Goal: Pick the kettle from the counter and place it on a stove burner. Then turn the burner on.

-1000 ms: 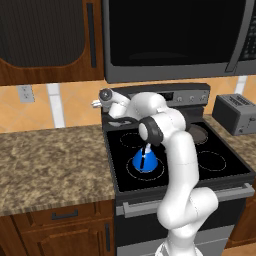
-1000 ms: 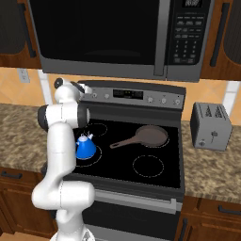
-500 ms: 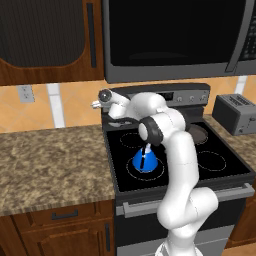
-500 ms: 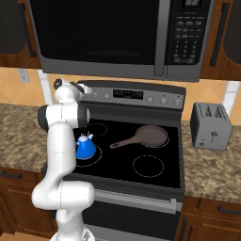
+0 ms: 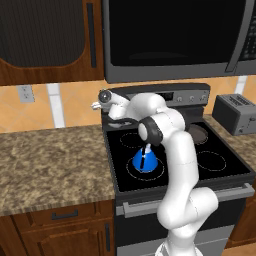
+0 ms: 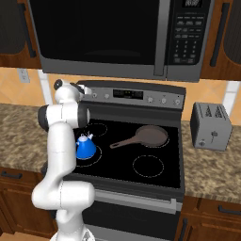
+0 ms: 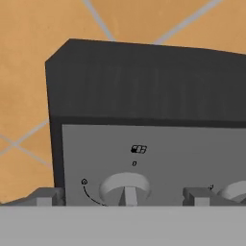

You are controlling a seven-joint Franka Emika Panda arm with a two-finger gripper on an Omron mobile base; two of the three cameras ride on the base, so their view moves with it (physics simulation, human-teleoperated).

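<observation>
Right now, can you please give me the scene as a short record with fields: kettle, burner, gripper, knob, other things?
kettle: blue kettle stands upright inside the front left stove burner ring, not held
burner: ring shows no red glow
gripper: gripper open, empty, at the stove's back panel
knob: left knob lies between the fingertips, contact cannot be told
other things: frying pan on a rear burner; toaster on the counter

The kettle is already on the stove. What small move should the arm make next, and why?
Probably ease the open tool forward around the leftmost knob on the stove's control panel, then close. The kettle already sits inside the stove burner, and in the hand view the knob sits between the fingertips, not yet gripped.
</observation>
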